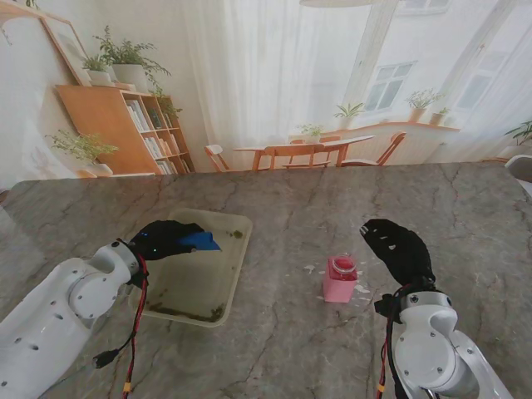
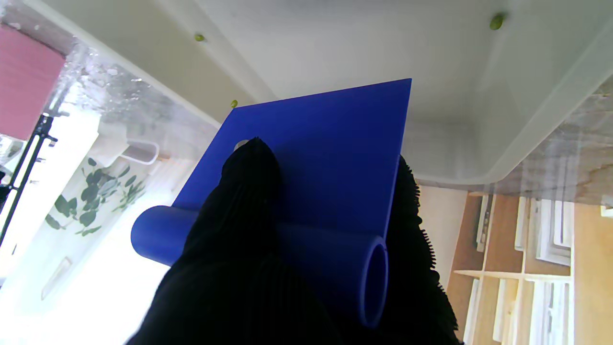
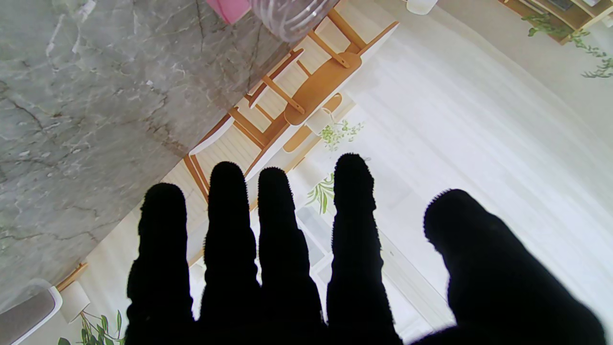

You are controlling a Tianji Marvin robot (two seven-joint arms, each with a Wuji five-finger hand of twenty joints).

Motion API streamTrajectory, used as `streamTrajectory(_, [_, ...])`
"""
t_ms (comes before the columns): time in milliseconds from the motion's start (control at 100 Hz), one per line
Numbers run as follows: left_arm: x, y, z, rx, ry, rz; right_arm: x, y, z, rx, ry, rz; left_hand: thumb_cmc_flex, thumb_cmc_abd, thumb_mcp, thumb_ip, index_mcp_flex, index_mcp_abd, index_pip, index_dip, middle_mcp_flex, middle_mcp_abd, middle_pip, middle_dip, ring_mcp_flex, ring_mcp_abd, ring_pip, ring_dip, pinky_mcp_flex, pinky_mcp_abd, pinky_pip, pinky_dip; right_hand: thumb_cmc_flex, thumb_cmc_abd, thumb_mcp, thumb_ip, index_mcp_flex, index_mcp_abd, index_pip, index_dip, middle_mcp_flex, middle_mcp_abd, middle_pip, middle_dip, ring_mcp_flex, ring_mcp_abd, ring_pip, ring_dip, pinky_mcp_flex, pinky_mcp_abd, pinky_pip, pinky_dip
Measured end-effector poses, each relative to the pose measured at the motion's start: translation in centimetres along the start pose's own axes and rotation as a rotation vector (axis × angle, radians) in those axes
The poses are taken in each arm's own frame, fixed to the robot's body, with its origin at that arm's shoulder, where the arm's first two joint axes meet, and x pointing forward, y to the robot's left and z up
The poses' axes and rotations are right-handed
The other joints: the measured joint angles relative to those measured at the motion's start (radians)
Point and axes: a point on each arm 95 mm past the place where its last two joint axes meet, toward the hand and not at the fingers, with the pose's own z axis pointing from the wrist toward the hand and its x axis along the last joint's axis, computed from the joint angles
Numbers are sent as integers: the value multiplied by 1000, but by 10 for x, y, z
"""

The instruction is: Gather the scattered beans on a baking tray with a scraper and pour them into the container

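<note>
A pale baking tray (image 1: 235, 264) lies on the marble table, left of centre. Green beans (image 1: 193, 314) lie heaped along its near edge, and a few sit at its far right corner (image 1: 237, 234). My left hand (image 1: 162, 239) hovers over the tray's left part, shut on a blue scraper (image 1: 200, 241). In the left wrist view the scraper (image 2: 316, 158) has a flat blade and a tube handle, with stray beans (image 2: 496, 21) on the tray (image 2: 536, 143) beyond it. A pink container (image 1: 340, 278) stands right of the tray. My right hand (image 1: 399, 248) is open, fingers (image 3: 352, 201) spread, right of the container.
The marble table (image 1: 332, 349) stretches wide around the tray. Small pale specks (image 1: 362, 289) lie on it around the container. A printed room backdrop rises behind the table's far edge. A black and red cable (image 1: 133, 341) hangs from my left arm.
</note>
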Motion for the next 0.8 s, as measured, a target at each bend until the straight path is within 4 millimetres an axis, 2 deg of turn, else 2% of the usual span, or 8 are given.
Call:
streamTrajectory(170, [-13,3,15,-27,-4,-4,0,0,0,3,0,2,0,0,0,0,0,0,0,0,0,6,8,0,0,0,10,3,-2,0,11,0,0,0,0,0,0,0,0,0,0,0,0,0,0,0,0,0,0,0,0,0])
streamTrajectory(400, [-26,11,34,-42,-13,-16,1,-2,2,11,3,5,0,0,0,0,-1,10,0,1,0,11,25,2,-2,0,40,47,-15,0,54,25,0,0,0,0,0,0,0,0,0,0,0,0,0,0,0,0,0,0,0,0])
streamTrajectory(580, [-30,12,51,-48,7,-15,1,-3,2,15,4,7,0,1,11,0,-1,35,-15,1,-9,24,42,16,-11,9,127,100,-26,0,90,39,0,0,0,0,0,0,0,0,0,0,0,0,0,0,0,0,0,0,-1,0])
streamTrajectory(800, [-32,10,66,-51,30,-32,1,-3,3,15,4,8,0,1,22,-1,-1,36,-24,1,-10,26,42,18,-30,12,151,114,-39,2,100,50,0,0,0,0,0,0,0,0,0,0,0,0,0,0,0,0,0,0,-1,0])
